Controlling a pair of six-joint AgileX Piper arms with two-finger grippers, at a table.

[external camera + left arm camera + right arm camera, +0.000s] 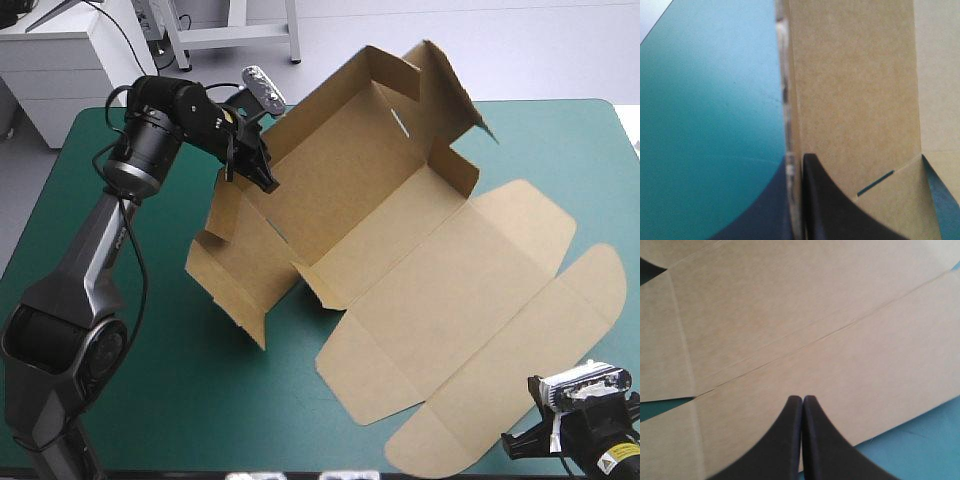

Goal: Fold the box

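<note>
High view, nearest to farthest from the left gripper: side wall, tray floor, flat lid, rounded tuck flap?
1. side wall, held by the left gripper
2. tray floor, toward the middle
3. flat lid, right of centre
4. rounded tuck flap, near right corner

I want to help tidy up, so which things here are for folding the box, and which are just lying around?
For the job:
- the box, partly stood up
- the left claw, pinching one raised wall
- the right claw, shut, over the flat end of the board

Just lying about:
- only the teal-green table under it all
</note>
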